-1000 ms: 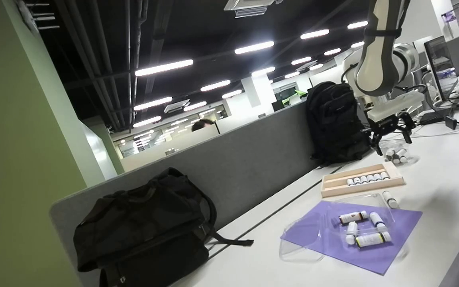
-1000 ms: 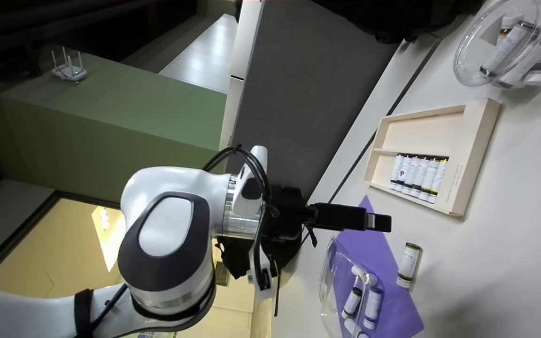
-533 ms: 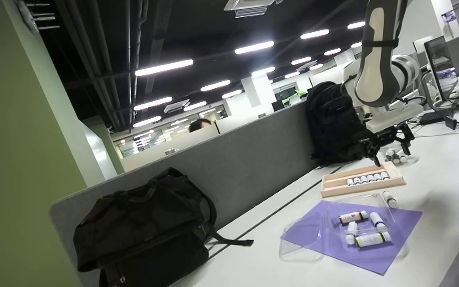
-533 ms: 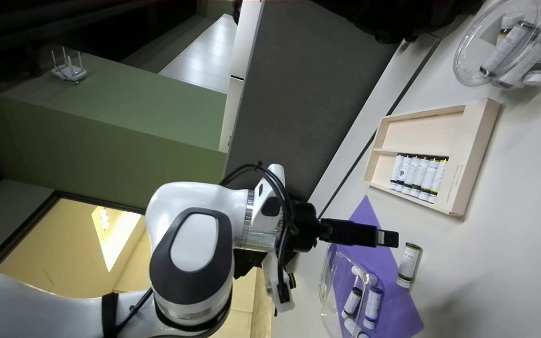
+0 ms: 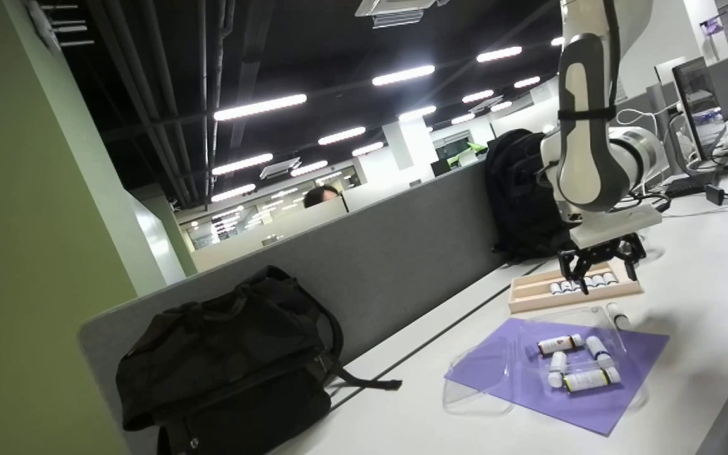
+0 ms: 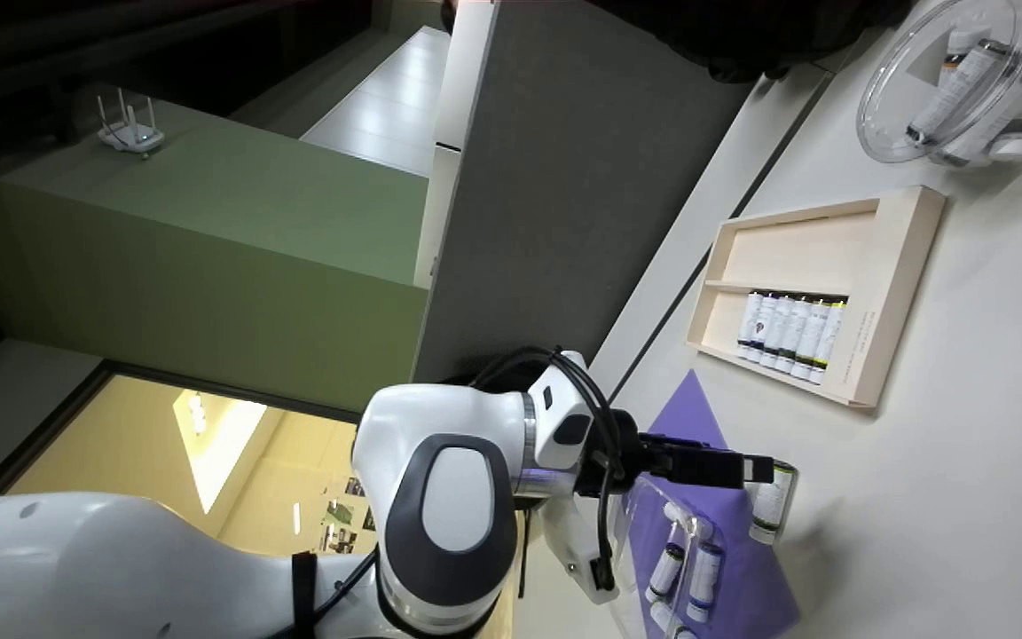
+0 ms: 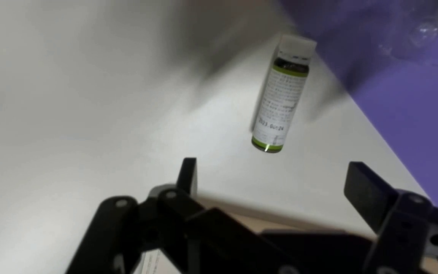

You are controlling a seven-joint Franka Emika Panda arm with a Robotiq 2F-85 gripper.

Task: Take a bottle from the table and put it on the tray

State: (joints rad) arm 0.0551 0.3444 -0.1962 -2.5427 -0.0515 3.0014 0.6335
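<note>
A small bottle with a white label, green bands and a white cap point(image 7: 280, 102) lies on the white table point(image 5: 402, 423), beside the purple sheet. It also shows in both exterior views point(image 5: 618, 316) point(image 6: 769, 506). My gripper point(image 7: 271, 163) is open and empty. In the wrist view the bottle lies just beyond the gap between the fingertips. In an exterior view the gripper point(image 5: 609, 285) hangs above the table; in an exterior view its fingertip point(image 6: 758, 470) overlaps the bottle's dark end. The wooden tray point(image 6: 892, 293) holds a row of several bottles in one compartment; its other compartment is bare.
A clear plastic container point(image 5: 620, 344) with several bottles stands on the purple sheet point(image 5: 648, 347). A round clear container point(image 6: 866, 106) holds more bottles beyond the tray. A grey divider panel point(image 5: 414, 253) and two black backpacks point(image 5: 225, 366) point(image 5: 522, 196) line the table's edge.
My gripper has moved down and across toward the lone bottle, and in an exterior view it now overlaps the wooden tray. It stays open. The bottles, tray and containers have not moved.
</note>
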